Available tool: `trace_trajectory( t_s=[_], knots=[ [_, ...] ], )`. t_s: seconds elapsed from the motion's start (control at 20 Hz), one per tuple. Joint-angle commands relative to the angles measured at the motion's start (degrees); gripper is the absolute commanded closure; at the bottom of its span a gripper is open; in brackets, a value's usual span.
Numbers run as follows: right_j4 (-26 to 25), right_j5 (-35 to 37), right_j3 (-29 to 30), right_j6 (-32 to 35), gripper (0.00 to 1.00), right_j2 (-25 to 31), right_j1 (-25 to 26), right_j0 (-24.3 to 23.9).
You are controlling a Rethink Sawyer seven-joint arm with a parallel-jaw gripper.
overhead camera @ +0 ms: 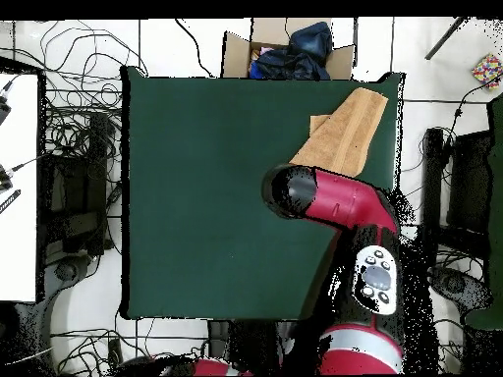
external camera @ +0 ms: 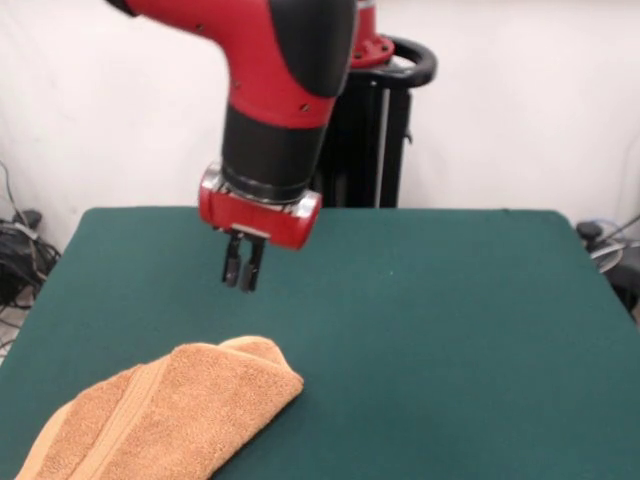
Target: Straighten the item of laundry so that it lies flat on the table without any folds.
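Worktop (external camera: 450, 300): dark green, broad
Arm (external camera: 280, 90): red and black, reaching down over the left half
Towel (external camera: 170, 410): orange-tan, folded over itself, near left corner
Hand (external camera: 243, 266): fingers clenched, empty, hovering above worktop just beyond towel

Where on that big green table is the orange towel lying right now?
In the front view the towel lies folded over at the table's near left corner, just below the gripper. From overhead it sits at the top right corner.
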Motion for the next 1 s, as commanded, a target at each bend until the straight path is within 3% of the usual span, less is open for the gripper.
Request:
trace_trajectory(
  t_s=[0.05, 0.2, 0.85, 1.0],
  knots=[
    [4.8, 0.8, 2.4, 18.1, 1.0, -0.4, 0.2, 3.0],
    [6.9, 3.1, 4.7, 16.9, 1.0, 2.0, -0.4, 2.7],
    [5.2, -0.8, 3.8, 11.9, 1.0, 3.2, 1.2, 3.1],
    [2.7, -4.6, 3.4, 6.2, 1.0, 6.6, 2.7, 0.7]
  ],
)
